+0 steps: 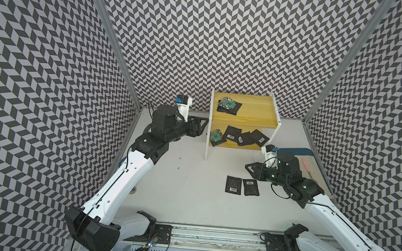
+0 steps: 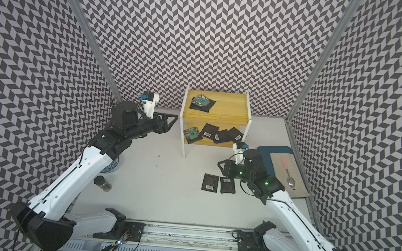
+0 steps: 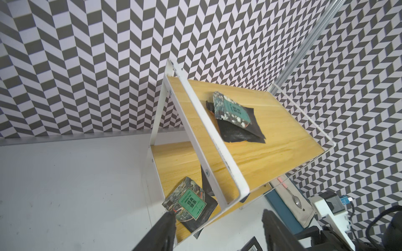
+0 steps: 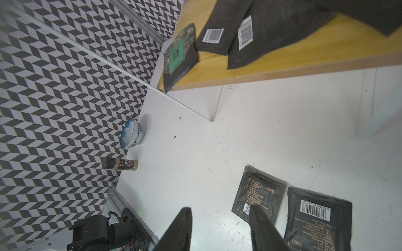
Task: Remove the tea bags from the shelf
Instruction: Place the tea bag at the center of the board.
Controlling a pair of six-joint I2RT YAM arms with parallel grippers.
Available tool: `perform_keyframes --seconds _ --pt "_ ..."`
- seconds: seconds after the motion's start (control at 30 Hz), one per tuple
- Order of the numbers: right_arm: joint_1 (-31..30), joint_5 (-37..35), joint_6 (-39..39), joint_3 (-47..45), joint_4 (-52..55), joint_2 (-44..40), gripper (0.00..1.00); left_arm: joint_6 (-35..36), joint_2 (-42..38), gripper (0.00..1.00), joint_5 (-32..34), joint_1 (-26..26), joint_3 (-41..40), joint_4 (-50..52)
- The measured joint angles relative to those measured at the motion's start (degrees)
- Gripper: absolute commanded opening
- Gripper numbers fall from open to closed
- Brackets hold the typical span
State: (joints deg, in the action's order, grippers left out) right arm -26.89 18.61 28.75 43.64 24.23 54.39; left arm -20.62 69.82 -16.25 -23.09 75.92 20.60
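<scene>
left gripper (image 3: 217, 217) empty, jaws apart | right gripper (image 4: 219, 208) same | worry: shelf (image 3: 202, 117) frame dead ahead of left, I might shove it grabbing tea bags (image 3: 189, 200)

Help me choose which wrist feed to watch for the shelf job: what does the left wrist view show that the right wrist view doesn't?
Only the left wrist view: the shelf's upper board, with a green-patterned tea bag lying on black sachets, plus the pink-handled spoon on its cloth.
Only the right wrist view: the blue-and-white bowl and the spice jar.
Both: the lower board and the green-labelled tea bag at its end.
</scene>
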Motion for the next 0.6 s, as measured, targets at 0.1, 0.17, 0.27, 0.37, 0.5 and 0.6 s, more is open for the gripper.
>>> perform_keyframes --seconds 0.1,0.17,0.27,0.37,0.5,0.6 --pt "-0.09 0.02 -0.96 3.13 1.95 0.0 0.49 -0.04 0.59 0.68 -0.39 0.0 1.46 -0.5" --pt "-0.33 -0.15 -1.62 5.68 3.48 0.07 0.53 -0.07 1.53 0.68 -0.81 0.0 2.05 -0.87" --pt "-0.74 -0.9 -2.8 9.92 5.03 0.35 0.57 -0.09 3.85 0.68 -1.4 0.0 3.06 -0.92" --pt "-0.87 -1.49 -4.13 14.84 6.51 1.66 0.59 -0.07 6.32 0.65 -1.64 0.0 3.82 -0.87" --pt "-1.11 -2.49 -5.77 20.96 7.72 4.13 0.6 -0.28 8.13 0.62 -2.05 -0.02 4.15 -1.07" --pt "-1.2 -3.3 -6.86 24.46 8.0 5.42 0.72 -0.26 8.28 0.61 -2.19 -0.13 4.9 -1.05"
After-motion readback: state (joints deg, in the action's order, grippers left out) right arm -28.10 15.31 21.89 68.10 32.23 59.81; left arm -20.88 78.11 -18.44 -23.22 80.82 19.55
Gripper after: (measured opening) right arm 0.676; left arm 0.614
